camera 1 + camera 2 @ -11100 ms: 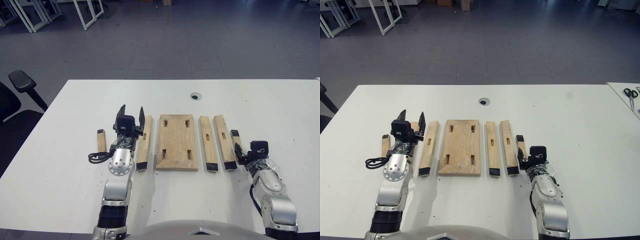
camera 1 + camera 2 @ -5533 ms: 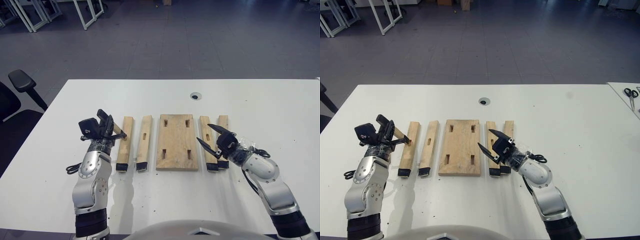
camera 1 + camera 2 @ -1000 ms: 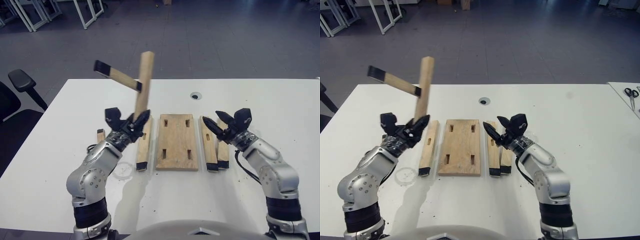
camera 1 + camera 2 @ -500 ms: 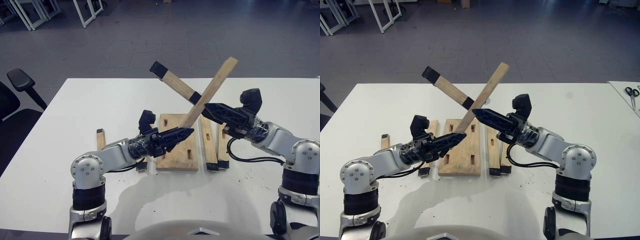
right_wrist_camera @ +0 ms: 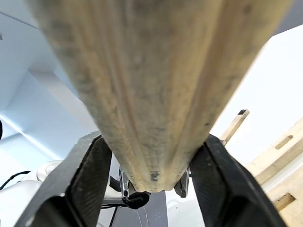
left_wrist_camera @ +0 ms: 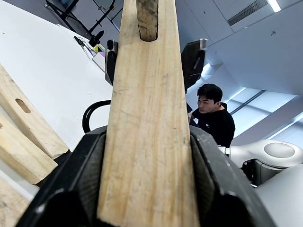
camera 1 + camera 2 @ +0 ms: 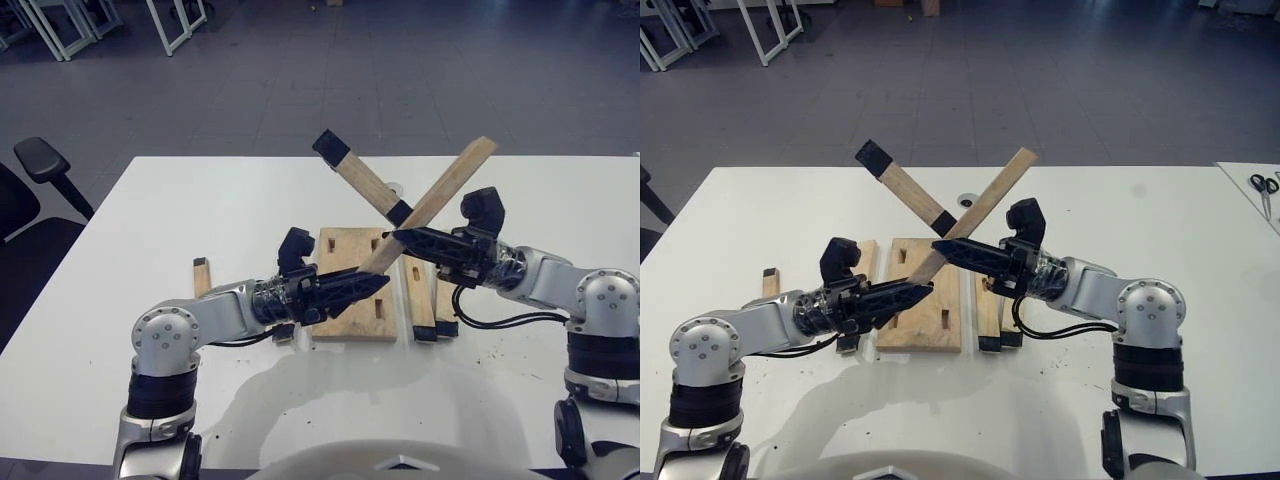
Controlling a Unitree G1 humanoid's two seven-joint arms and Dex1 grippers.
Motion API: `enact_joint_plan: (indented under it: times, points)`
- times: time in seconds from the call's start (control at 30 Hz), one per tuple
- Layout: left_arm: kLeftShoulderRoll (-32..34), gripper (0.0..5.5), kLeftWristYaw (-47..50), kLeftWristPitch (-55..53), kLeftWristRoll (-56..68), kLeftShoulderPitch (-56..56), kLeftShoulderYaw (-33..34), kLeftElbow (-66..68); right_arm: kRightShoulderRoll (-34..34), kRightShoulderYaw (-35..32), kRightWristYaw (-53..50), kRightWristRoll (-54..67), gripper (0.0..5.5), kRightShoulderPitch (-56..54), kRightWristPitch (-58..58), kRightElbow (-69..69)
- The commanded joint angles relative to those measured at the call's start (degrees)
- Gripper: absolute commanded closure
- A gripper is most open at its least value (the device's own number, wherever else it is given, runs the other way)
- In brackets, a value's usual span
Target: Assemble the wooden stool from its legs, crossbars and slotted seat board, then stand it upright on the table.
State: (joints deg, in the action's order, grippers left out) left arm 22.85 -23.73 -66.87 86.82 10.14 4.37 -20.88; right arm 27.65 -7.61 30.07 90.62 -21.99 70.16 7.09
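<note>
White counter (image 7: pixel 130 220), flat slotted wooden seat board (image 7: pixel 340 250), above it tilted pale wooden leg (image 7: pixel 455 178) with black-tipped crossbar (image 7: pixel 362 180) in its slot, left jaws clamping its lower end, right jaws mid-length.

Seat board (image 7: pixel 342 250): bare pale wood, matt, visible grain.
Leg (image 7: pixel 455 176): raw wood, rough grain.
Crossbar (image 7: pixel 365 183): pale wood, black matt ends.
Table (image 7: pixel 150 220): white, smooth, matt.
Left gripper (image 7: pixel 378 283): black matt plastic.
</note>
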Motion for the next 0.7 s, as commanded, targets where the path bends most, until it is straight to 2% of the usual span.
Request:
enact_joint_plan:
  times: [0.03, 0.23, 0.27, 0.37, 0.53, 0.6, 0.7]
  points:
    - [0.61, 3.44, -1.54, 1.58, 1.16, 0.79, 0.21, -0.13, 1.57, 0.61, 2.16, -1.77, 3.47, -1.86, 0.47, 1.13]
    - [1.07, 3.44, -2.91, 2.33, 1.54, 0.86, 0.61, -0.64, 2.72, -0.05, 4.58, -4.02, 3.49, -2.20, 0.10, 0.82]
    - [1.04, 3.08, -3.28, 2.81, 1.32, 0.92, 1.00, -0.87, 2.62, -0.35, 4.31, -4.04, 3.49, -2.20, -0.20, 0.46]
    - [0.59, 2.64, -3.34, 5.93, 0.85, 1.66, 3.21, -1.14, 2.96, -0.22, 4.88, -5.73, 3.49, -1.16, -0.38, 0.43]
    - [0.10, 2.58, 1.09, 16.00, -8.16, 4.00, 8.20, 4.60, 4.21, -1.15, 5.75, -6.94, 3.49, 1.12, 0.07, 1.01]
    - [2.51, 2.58, 2.20, 19.62, -19.76, 3.22, 4.27, 4.50, 5.52, -1.37, 6.47, -9.47, 3.49, 1.80, -0.68, 1.19]
    - [11.93, 2.58, -1.34, 28.99, -46.43, -0.93, -12.38, 1.62, 5.64, -3.58, 4.67, -13.28, 3.49, 1.33, -3.98, -1.29]
